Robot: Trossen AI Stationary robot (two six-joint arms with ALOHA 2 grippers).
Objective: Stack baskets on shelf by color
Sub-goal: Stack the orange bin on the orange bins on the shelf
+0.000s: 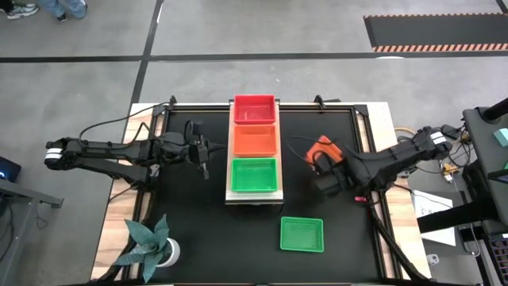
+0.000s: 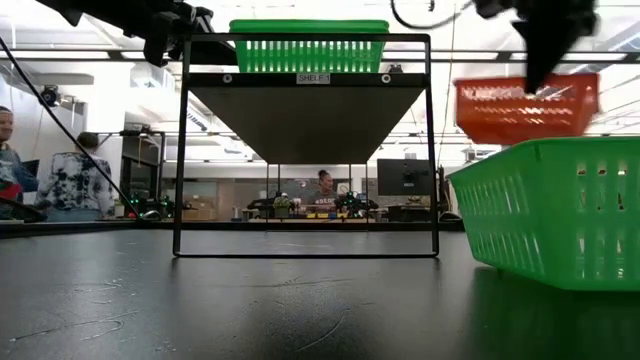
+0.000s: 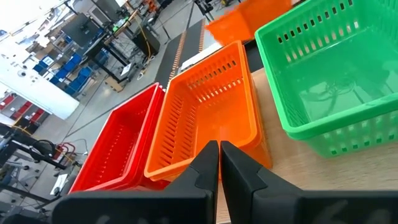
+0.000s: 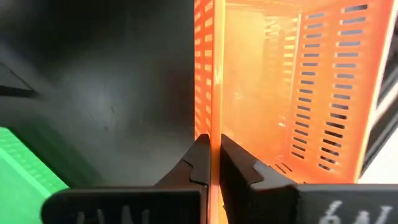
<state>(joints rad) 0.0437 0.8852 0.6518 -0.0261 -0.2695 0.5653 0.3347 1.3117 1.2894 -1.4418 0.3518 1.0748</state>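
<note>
1. A lone green basket (image 1: 302, 234) of slotted mesh plastic is seen on the black tabletop (image 1: 198, 230), nearest the front edge, well apart from the shelf (image 1: 254, 194).
2. An orange basket (image 1: 321, 149) is held clear of the table, its thin wall pinched between the closed fingers of the right gripper (image 1: 327, 164).
3. On the light-wood shelf, green (image 1: 254, 175), orange (image 1: 254, 140) and red (image 1: 254, 110) baskets are lined up.
4. The left gripper (image 1: 205, 148) is closed on nothing, just beside the shelf.

Small white label (image 2: 312, 78) on the shelf's front edge, under the green basket (image 2: 309, 47) — reads roughly "SHELF 1", nothing else legible.
</note>
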